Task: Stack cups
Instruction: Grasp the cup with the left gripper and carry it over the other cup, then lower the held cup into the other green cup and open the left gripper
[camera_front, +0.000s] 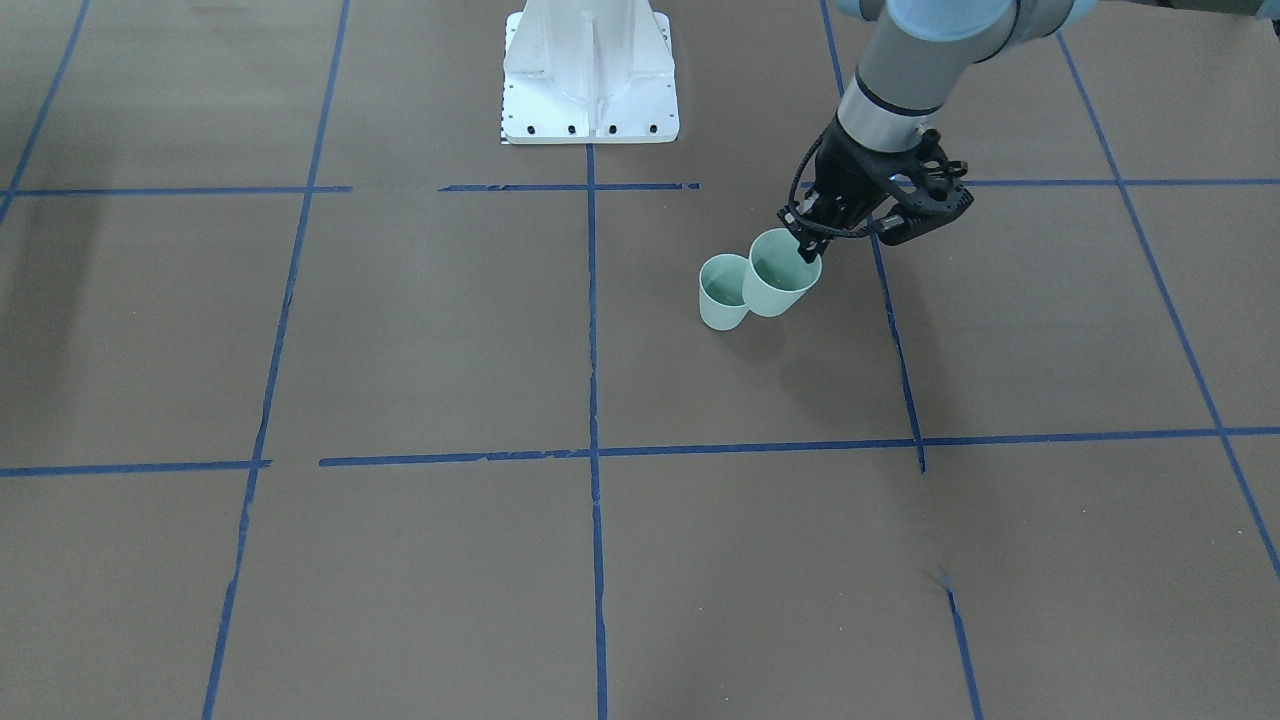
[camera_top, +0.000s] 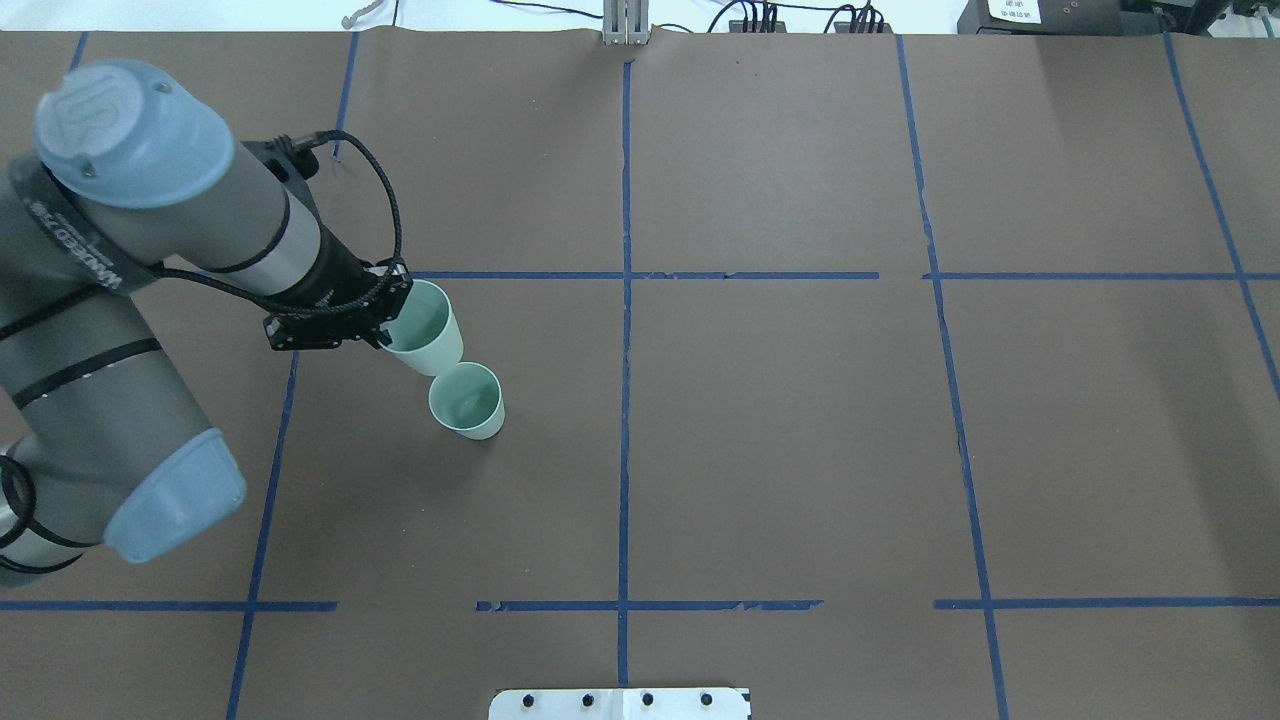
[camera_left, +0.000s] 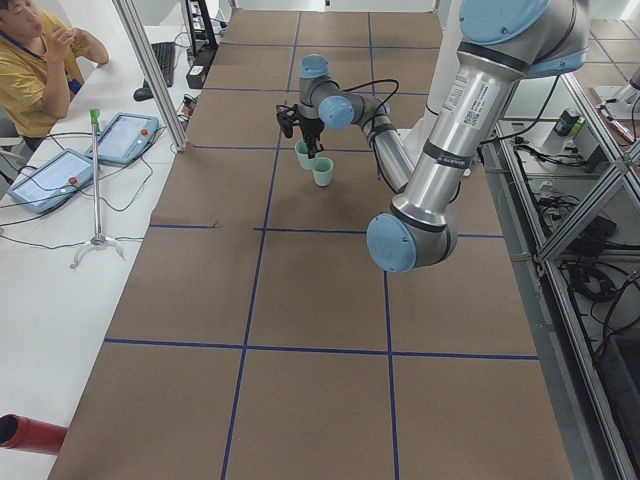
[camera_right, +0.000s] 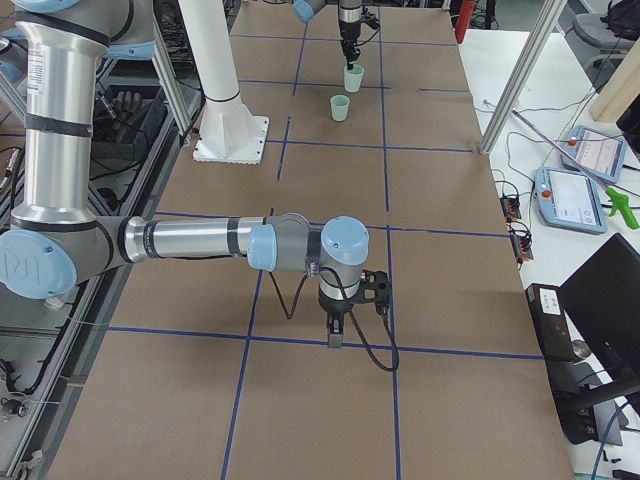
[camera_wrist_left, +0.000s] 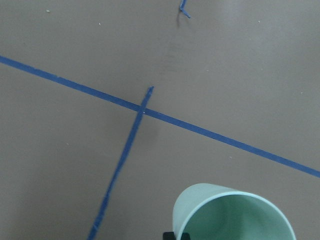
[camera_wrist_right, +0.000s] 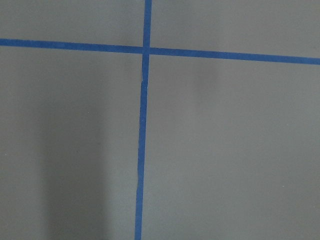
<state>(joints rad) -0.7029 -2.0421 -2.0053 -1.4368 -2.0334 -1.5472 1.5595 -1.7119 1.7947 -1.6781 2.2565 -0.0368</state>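
Two pale mint-green cups. One cup (camera_front: 722, 292) stands upright on the brown table, seen also in the overhead view (camera_top: 467, 400). My left gripper (camera_front: 805, 245) is shut on the rim of the other cup (camera_front: 781, 276), one finger inside and one outside. It holds that cup tilted and lifted beside the standing one, on its far left in the overhead view (camera_top: 428, 332). The left wrist view shows the held cup's rim (camera_wrist_left: 235, 215). My right gripper (camera_right: 336, 338) shows only in the exterior right view, high over bare table, far from the cups. I cannot tell whether it is open or shut.
The white robot base (camera_front: 590, 70) stands at the table's robot side. Blue tape lines (camera_top: 625, 300) grid the brown table. A person (camera_left: 35, 60) sits at a side desk with tablets (camera_left: 55, 175). A metal post (camera_left: 150, 70) stands by the table edge.
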